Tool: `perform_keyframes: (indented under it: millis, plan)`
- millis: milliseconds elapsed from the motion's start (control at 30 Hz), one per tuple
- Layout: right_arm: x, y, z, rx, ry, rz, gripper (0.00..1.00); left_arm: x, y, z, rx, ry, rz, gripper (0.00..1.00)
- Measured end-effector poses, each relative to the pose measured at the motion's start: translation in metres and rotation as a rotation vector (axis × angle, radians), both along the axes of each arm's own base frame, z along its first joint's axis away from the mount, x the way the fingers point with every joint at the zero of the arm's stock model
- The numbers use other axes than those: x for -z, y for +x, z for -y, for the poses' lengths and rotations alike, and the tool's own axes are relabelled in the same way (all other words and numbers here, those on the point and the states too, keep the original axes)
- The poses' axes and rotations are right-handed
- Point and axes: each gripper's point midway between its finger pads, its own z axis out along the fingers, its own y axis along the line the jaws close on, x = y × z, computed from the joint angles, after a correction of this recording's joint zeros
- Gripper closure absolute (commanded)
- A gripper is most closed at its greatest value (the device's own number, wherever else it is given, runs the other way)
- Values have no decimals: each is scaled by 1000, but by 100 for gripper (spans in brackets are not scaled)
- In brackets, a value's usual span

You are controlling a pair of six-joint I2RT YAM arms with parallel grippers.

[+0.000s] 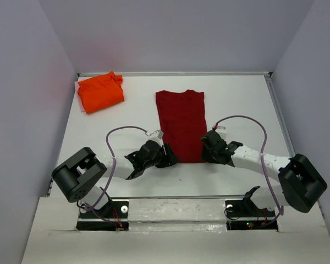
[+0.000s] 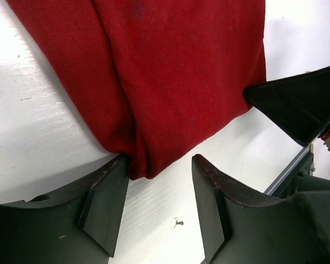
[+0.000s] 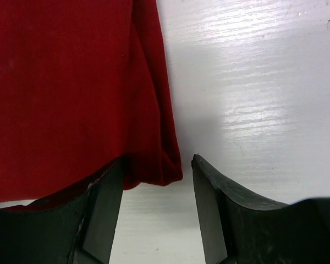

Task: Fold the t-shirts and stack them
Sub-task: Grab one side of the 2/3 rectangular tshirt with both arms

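The dark crimson t-shirt [image 1: 181, 124] lies flat mid-table, folded into a long strip with its collar end far from me. My left gripper [image 1: 171, 156] sits at the strip's near left corner and my right gripper [image 1: 208, 148] at its near right corner. In the left wrist view the red cloth [image 2: 170, 71] ends in a corner that pokes between the open left gripper [image 2: 159, 168], touching one finger. The right wrist view shows the cloth [image 3: 60, 93] likewise, its corner between the open right gripper [image 3: 158, 168]. The orange t-shirt [image 1: 100, 91] lies folded at the far left corner.
The white table [image 1: 126, 110] is boxed in by grey walls on the left, back and right, with a metal rail [image 1: 280, 118] along the right edge. Each arm carries a looping purple cable [image 1: 239, 117]. The right gripper's finger [image 2: 300, 104] shows in the left wrist view.
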Motion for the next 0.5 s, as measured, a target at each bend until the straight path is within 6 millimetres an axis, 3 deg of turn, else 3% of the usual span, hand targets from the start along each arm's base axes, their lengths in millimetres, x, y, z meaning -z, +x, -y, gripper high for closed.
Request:
perform_keyframes:
  millis: [300, 400, 500]
  plan:
    - [8, 1, -3, -5, -1, -16, 51, 1, 0, 0, 5, 8, 2, 41]
    - [8, 2, -5, -6, 7, -14, 59, 2, 0, -1, 2, 15, -4, 44]
    - [7, 3, -10, -8, 31, -12, 75, 3, 0, -1, -1, 26, -10, 52]
